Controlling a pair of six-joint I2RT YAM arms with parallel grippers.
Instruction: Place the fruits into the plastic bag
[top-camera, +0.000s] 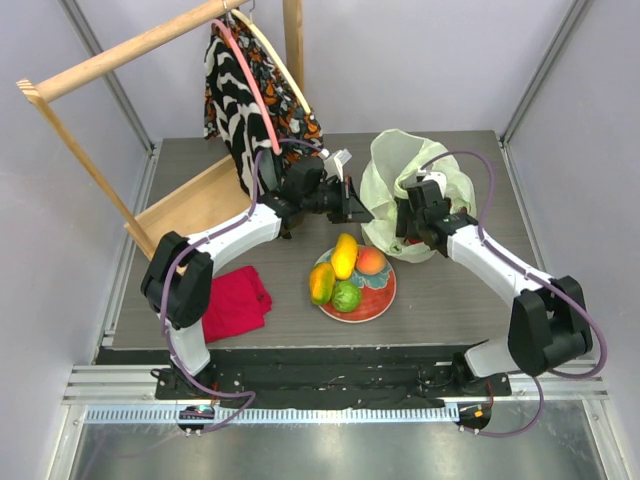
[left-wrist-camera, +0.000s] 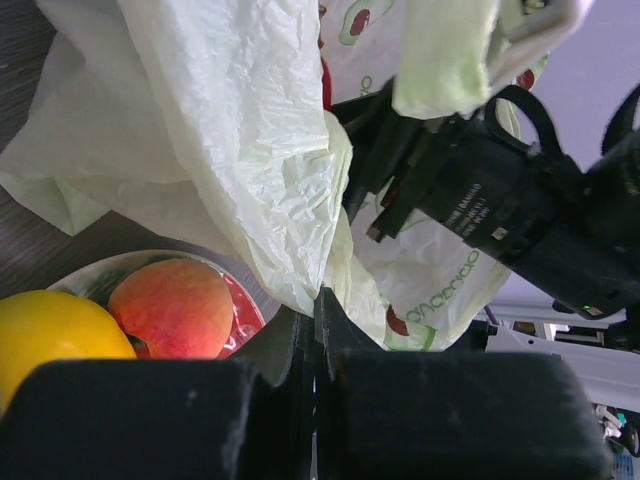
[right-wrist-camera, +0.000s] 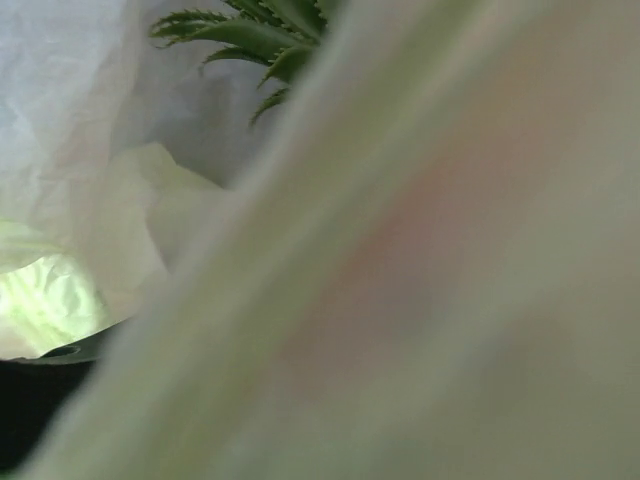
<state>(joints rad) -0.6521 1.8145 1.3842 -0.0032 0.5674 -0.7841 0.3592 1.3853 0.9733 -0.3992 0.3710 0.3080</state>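
Note:
The pale yellow-green plastic bag (top-camera: 392, 180) stands behind the red plate (top-camera: 378, 300). On the plate lie two yellow mangoes (top-camera: 344, 255), a peach (top-camera: 371, 261) and a green round fruit (top-camera: 346, 296). My left gripper (top-camera: 357, 212) is shut on the bag's left edge (left-wrist-camera: 300, 200); the peach (left-wrist-camera: 175, 305) and a mango (left-wrist-camera: 50, 335) show below it. My right gripper (top-camera: 410, 225) is pushed into the bag's front. Its wrist view is filled with blurred plastic (right-wrist-camera: 420, 300), so its jaws are hidden. A green pineapple crown (right-wrist-camera: 255, 30) shows inside the bag.
A wooden clothes rack (top-camera: 120, 55) with a black-and-white patterned garment (top-camera: 240, 90) on hangers stands at the back left, over a wooden base (top-camera: 190, 205). A red folded cloth (top-camera: 235, 300) lies left of the plate. My right arm (left-wrist-camera: 500, 215) is close to my left gripper.

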